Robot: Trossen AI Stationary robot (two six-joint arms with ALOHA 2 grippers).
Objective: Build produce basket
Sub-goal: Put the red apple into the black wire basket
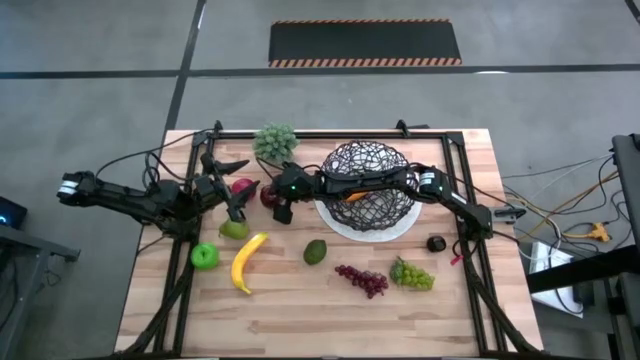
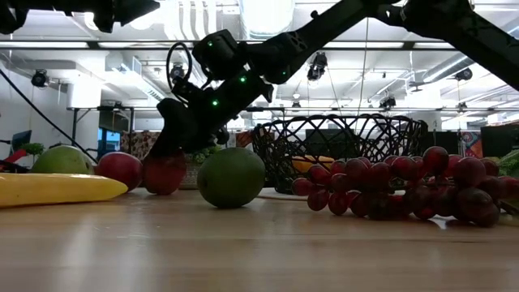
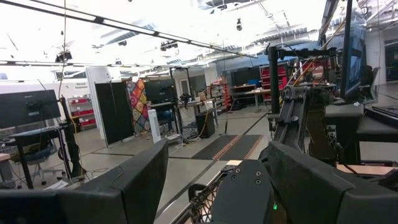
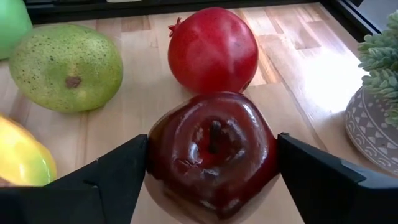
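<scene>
right gripper fingers wide, straddling dark red apple, not clamped | apple on surface at 9 o'clock of basket | left gripper farther, fingers parted, empty

This is a robotics lab set up in a large, open industrial hall. The pale butcher-block wooden tabletop stands on a bare grey concrete floor, and beyond its far edge a black floor mat edged with orange-and-black hazard stripes lies on that floor. Loose cables trail off beside the tabletop. Above it, exposed white ceiling ducts run past hanging lamps. Farther out from the tabletop stand dark monitor screens on desks, black partition panels and red storage racks.
</scene>
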